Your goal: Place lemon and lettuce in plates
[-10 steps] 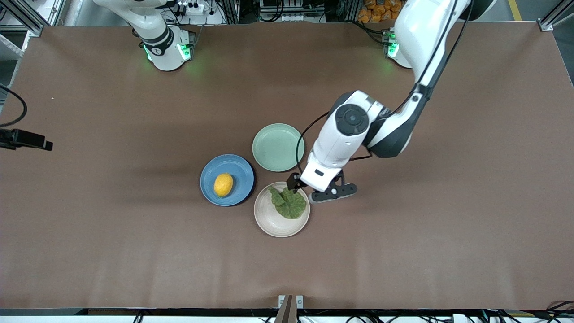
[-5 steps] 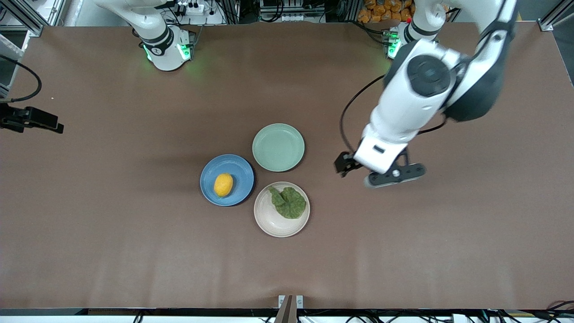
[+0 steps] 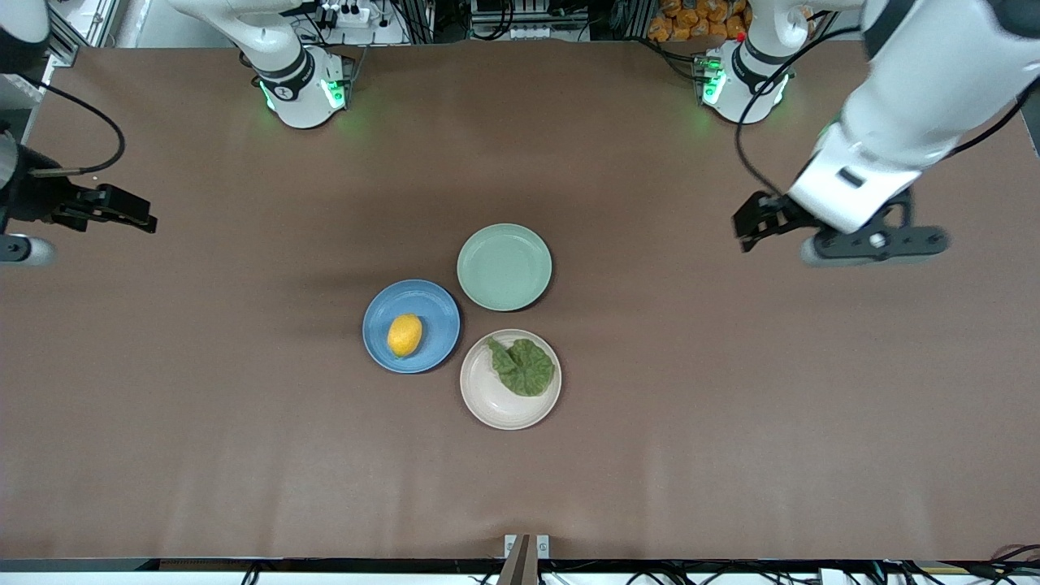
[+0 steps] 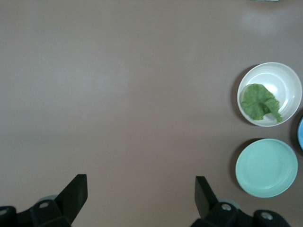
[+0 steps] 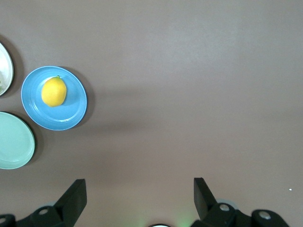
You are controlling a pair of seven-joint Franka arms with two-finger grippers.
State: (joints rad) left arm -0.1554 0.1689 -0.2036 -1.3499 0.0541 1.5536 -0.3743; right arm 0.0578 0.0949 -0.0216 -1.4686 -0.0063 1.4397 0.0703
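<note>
Left gripper (image 3: 751, 231) farther from lettuce (image 3: 524, 367)

Left pincer (image 3: 751, 227) up over bare tabletop at left arm's end, fingers (image 4: 75, 191) spread, empty. Right pincer (image 3: 122, 213) same at right arm's end, fingers (image 5: 75, 194) apart, empty.

The front view looked steeply down from high across the table (image 3: 244, 455), facing the two arm bases along its top edge and taking in the whole surface. Each wrist camera looked straight down from well above the table past its own spread fingertips. Both wrist views shared the mint-green plate (image 4: 266, 167) (image 5: 14, 140) with the front view (image 3: 504, 266).
</note>
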